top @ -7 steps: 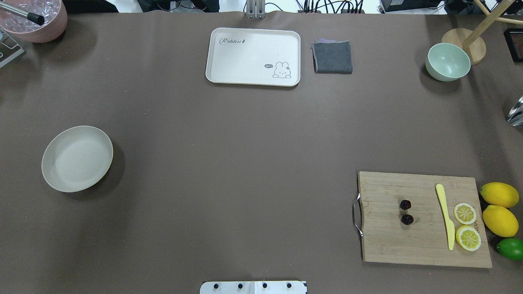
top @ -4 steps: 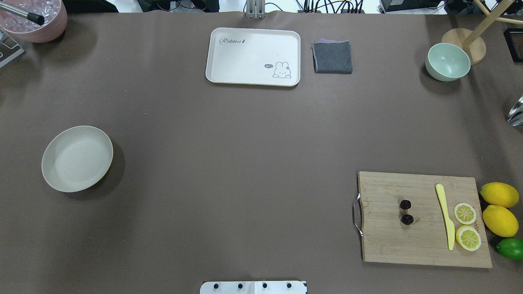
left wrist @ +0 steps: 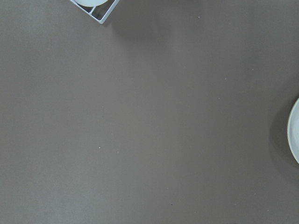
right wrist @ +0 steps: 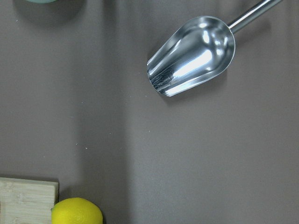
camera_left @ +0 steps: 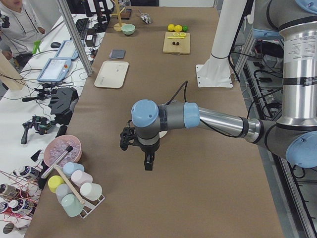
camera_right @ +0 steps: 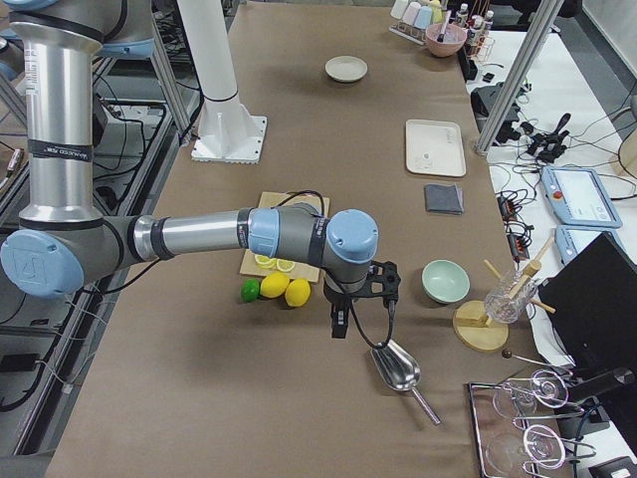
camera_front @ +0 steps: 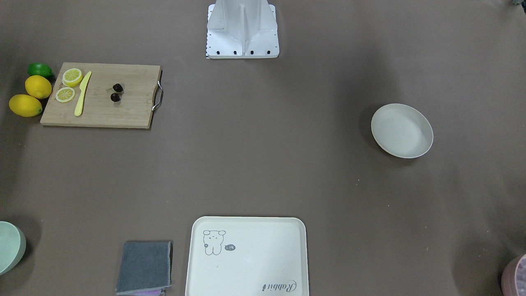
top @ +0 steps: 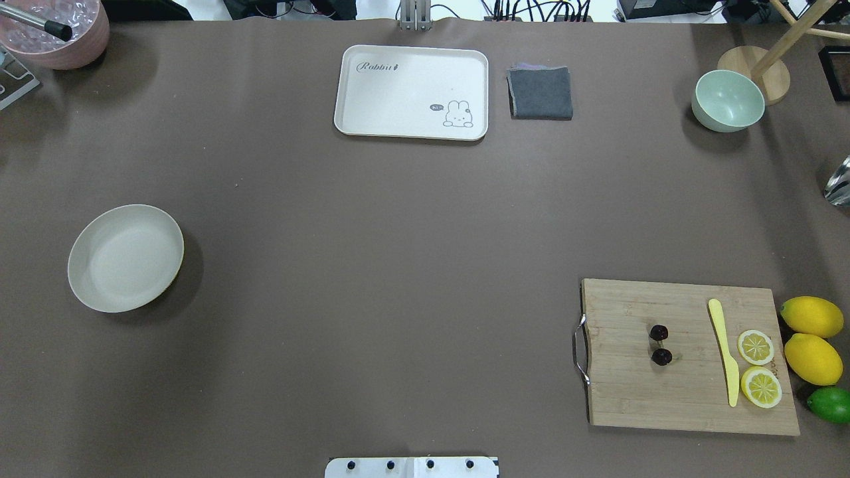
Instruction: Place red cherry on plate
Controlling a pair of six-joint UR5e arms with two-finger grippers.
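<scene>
**Clerk:** Item one, the cherry pair [top: 661,356]. Where did it lie?

**Checker:** On the cutting board [top: 637,392], about mid-board, between the handle edge and the knife [top: 724,348]. The board sat on the right part of the table [top: 398,265], toward the corner nearest the robot.

**Clerk:** And against the jaws?

**Checker:** Well apart from both sets. The right gripper [camera_right: 338,323] hung over bare table past the board's outer edge, beyond the lemons [top: 811,317] and near the scoop [right wrist: 191,56]. The left gripper [camera_left: 147,163] hung over the table's opposite end, past the plate [top: 125,257].

**Clerk:** Jaws released or clenched?

**Checker:** Could not tell for either. Only the side views showed them.

**Clerk:** Where was the plate?

**Checker:** On the table's left part, far from the board.

**Clerk:** Counts, please.

**Checker:**
- Cherries: two, joined as one pair.
- Plate: one.
- Cutting board: one.
- Knife: one, yellow, on the board.
- Lemon slices [top: 756,346]: two, on the board beside the knife.
- Lemons: two whole, just off the board's outer edge.
- Lime [top: 830,403]: one, next to them.
- Tray [top: 398,93]: one, at the middle of the far edge.
- Cloth [top: 540,93]: one, grey and folded, just beside the tray.
- Bowl [top: 728,101]: one, pale green, toward the far right corner.
- Scoop: one, metal.
</scene>
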